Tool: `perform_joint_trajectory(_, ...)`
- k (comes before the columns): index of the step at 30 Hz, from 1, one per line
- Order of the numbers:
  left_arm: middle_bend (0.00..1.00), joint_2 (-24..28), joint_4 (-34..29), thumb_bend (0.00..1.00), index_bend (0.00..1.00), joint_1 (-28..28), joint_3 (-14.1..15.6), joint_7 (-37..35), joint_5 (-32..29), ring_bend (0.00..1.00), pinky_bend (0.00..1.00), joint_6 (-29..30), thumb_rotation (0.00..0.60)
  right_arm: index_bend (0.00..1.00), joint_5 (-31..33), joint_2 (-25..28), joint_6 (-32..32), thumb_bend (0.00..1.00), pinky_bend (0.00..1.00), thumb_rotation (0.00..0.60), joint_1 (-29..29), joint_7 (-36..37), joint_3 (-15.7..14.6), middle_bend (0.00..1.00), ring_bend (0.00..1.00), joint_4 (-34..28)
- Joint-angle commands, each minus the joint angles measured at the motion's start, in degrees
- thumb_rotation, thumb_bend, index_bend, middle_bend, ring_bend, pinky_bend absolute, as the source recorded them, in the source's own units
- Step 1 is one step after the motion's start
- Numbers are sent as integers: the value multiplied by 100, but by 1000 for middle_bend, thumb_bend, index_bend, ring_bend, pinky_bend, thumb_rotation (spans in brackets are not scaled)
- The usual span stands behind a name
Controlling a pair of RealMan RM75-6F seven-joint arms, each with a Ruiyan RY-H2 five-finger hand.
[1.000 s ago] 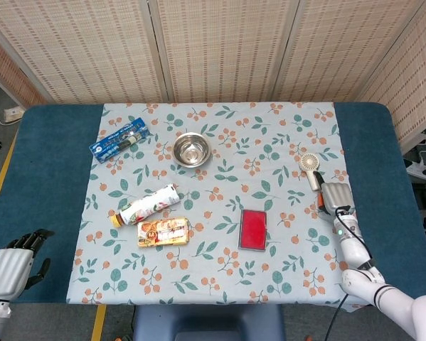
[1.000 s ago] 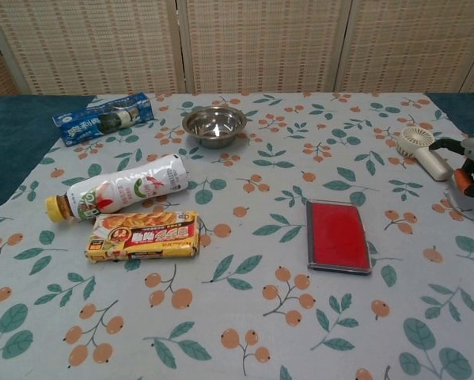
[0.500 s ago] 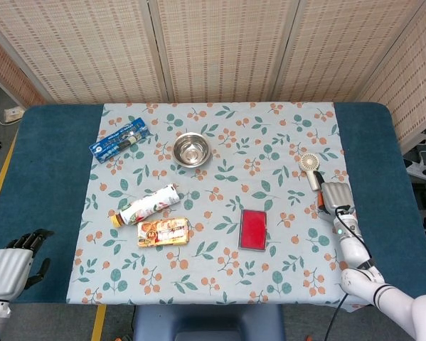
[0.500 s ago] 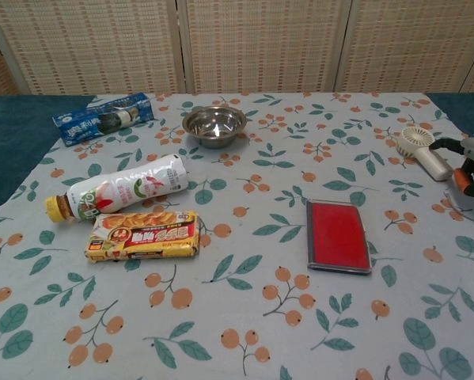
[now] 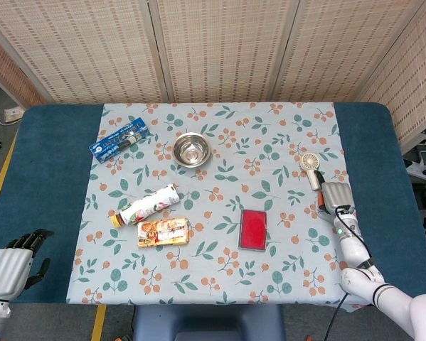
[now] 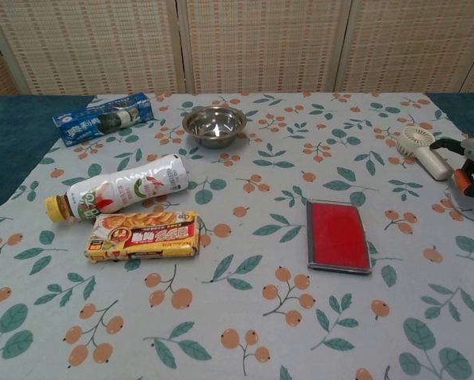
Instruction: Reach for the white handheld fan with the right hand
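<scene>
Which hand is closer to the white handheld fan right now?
Right. The right hand sits just beside the white handheld fan; the left hand is far across the table.

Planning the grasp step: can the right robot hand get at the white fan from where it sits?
Probably yes: the right robot hand sits just beside the white fan's handle, nothing between them.

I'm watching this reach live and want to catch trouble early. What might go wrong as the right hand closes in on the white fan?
1. The right hand sits just at the handle end of the white handheld fan, which lies flat; a forward push may slide or spin it rather than catch it.
2. The handle lies low on the floral tablecloth, so the fingers may snag the cloth and bunch it.
3. The chest view cuts the hand off at its edge, so finger contact is hard to judge.
</scene>
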Motion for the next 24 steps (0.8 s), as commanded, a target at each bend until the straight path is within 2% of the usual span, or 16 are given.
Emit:
perform_joint_trajectory(1, 222, 0, 2, 425, 232, 0, 0, -2, 0, 271, 409, 0, 600, 63, -4, -7, -5, 702, 690, 600, 1, 11, -2, 771, 651, 15)
perform_joint_trajectory(24, 222, 17, 2, 425, 232, -3, 6, -43, 9, 271, 409, -7, 600, 63, -11, -68, -222, 703, 690, 600, 1, 326, 11, 771, 651, 210)
